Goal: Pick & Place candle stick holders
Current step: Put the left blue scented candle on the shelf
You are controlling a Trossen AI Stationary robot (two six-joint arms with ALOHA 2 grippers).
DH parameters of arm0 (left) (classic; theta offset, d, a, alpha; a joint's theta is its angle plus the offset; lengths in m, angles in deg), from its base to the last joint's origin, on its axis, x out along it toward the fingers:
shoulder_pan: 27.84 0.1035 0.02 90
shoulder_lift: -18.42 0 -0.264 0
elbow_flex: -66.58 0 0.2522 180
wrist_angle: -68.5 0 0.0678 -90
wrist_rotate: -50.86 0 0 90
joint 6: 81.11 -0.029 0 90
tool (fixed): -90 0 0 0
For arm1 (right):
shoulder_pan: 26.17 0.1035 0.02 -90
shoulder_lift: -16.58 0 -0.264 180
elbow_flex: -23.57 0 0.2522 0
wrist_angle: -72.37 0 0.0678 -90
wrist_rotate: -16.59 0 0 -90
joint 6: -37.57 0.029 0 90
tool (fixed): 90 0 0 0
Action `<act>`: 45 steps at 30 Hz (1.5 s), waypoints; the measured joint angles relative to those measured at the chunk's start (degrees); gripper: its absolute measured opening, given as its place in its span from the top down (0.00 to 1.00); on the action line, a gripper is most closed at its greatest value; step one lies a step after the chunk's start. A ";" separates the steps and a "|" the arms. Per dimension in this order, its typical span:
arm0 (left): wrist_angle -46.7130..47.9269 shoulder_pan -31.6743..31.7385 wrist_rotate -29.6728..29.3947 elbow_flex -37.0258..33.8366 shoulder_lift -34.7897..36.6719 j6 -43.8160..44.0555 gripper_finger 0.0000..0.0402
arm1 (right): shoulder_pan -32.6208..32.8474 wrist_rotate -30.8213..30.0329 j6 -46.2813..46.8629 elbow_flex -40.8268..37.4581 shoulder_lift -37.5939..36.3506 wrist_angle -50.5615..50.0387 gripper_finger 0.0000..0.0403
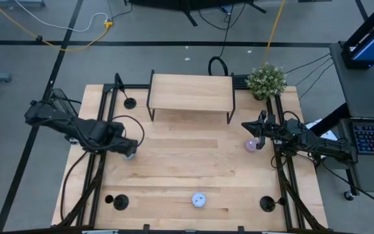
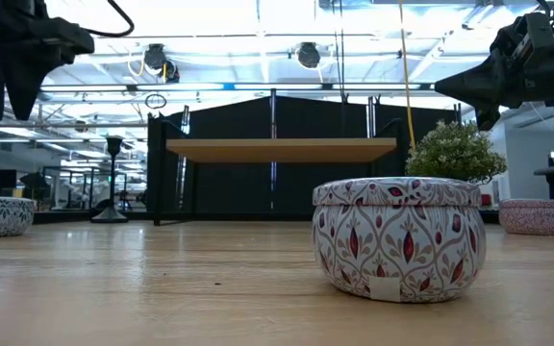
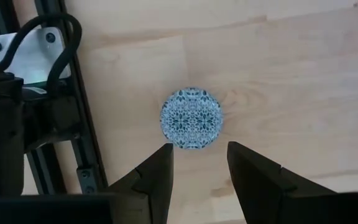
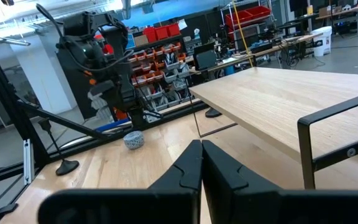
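Your left gripper [image 3: 197,171] hangs above the left side of the wooden table [image 1: 187,172], pointing straight down over a small round blue-patterned tin [image 3: 191,118]; its fingers stand partly open with nothing between them, and the tin lies on the wood just beyond the tips, untouched. Your right gripper [image 4: 201,163] is over the right side of the table, its fingers pressed together and holding nothing, with a pinkish tin [image 1: 251,145] on the table just beside it in the high view. You can see three black candle holders from above: one [image 1: 130,103] at the back left, beside the left legs of the small wooden shelf [image 1: 190,91]; one [image 1: 120,202] near the front left corner; and one [image 1: 267,203] near the front right corner. All three stand on the table, well apart from both grippers. In the low view the back-left holder [image 2: 112,183] stands upright on its disc base. A third tin [image 2: 398,238], white with a red leaf pattern, sits at the front middle of the table, closest to the low camera. A small potted plant [image 1: 266,80] stands at the back right corner, beside the shelf.
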 joint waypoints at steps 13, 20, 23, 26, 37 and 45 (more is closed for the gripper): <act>-0.36 1.45 1.60 0.00 -4.00 0.70 0.42 | 0.00 0.00 0.00 0.00 0.00 0.00 1.00; -0.18 1.45 3.18 -1.89 -8.18 7.11 0.11 | 0.00 0.02 0.72 0.00 0.00 0.00 1.00; -0.14 1.33 4.79 -3.02 -9.61 8.12 0.02 | 0.01 0.02 0.76 0.00 0.00 0.00 1.00; -0.84 1.24 5.03 -3.23 -10.43 6.28 0.04 | 0.00 0.02 0.85 0.00 0.00 0.00 1.00; -1.88 1.24 -0.27 -3.23 -10.52 2.61 0.15 | 0.00 0.02 0.70 0.00 0.00 0.00 1.00; -2.86 1.24 -2.37 -3.23 -10.52 2.63 0.15 | 0.01 0.02 0.70 0.00 0.00 0.00 1.00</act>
